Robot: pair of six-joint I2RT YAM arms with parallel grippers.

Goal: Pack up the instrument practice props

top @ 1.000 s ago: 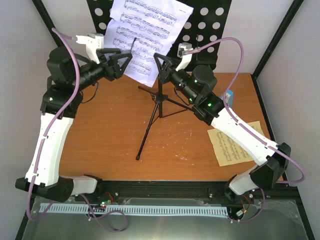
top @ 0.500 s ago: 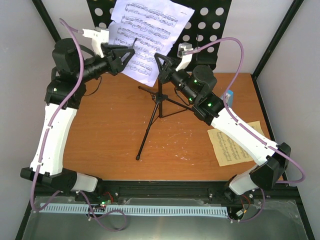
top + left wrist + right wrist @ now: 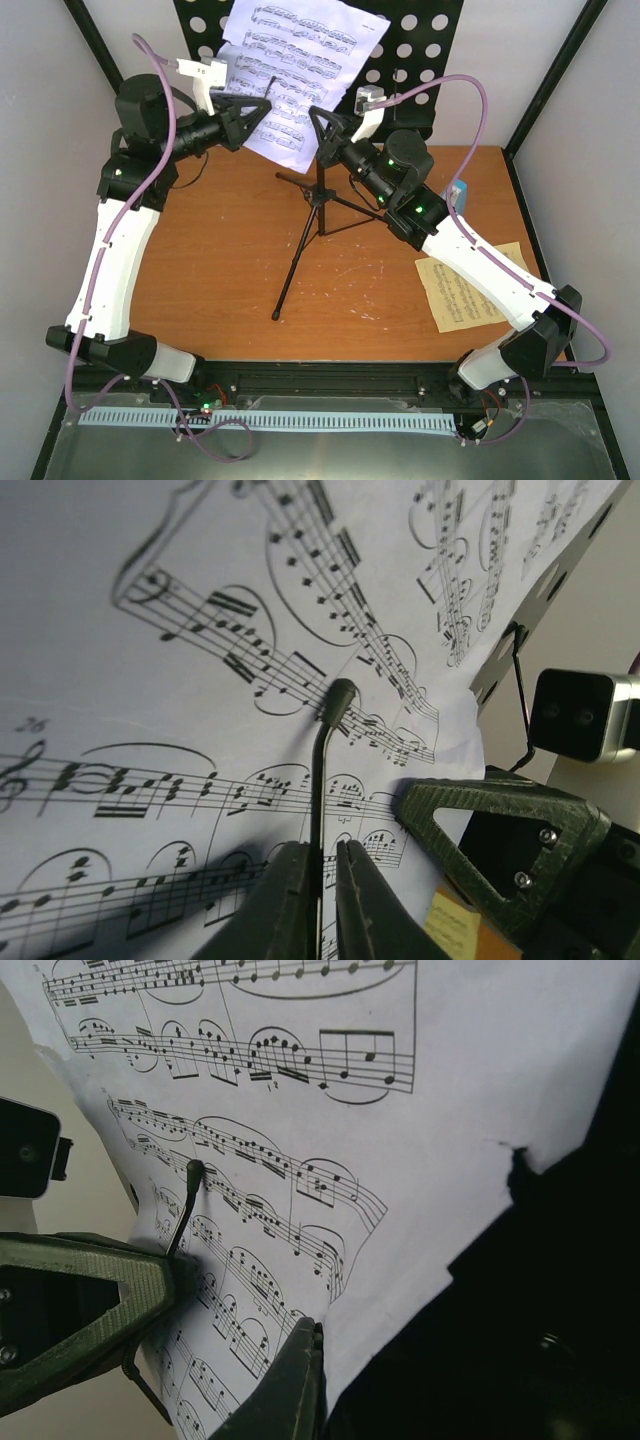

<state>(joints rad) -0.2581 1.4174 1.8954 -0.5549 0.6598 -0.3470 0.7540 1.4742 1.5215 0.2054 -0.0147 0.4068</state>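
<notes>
The black music stand (image 3: 312, 215) rises from the middle of the table, its round-holed desk (image 3: 425, 50) at the back. A white sheet-music page (image 3: 300, 70) leans on the desk. My left gripper (image 3: 264, 106) is shut on the stand's thin wire page holder (image 3: 322, 750), which runs up between its fingers (image 3: 285, 900) in front of the page (image 3: 150, 730). My right gripper (image 3: 318, 120) is shut on the page's right edge; one finger (image 3: 290, 1385) shows there. A yellow page (image 3: 468, 288) lies flat at the right. The blue metronome (image 3: 461, 190) sits behind my right arm.
Black frame posts (image 3: 555, 75) and pale walls close in the back and sides. The tripod's legs (image 3: 290, 270) spread over the brown table (image 3: 210, 280). My two grippers sit close together in front of the desk; the right one's green finger (image 3: 500, 830) shows in the left wrist view.
My left gripper has moved right to the wire page holder and shut on it. The right arm has not moved.
</notes>
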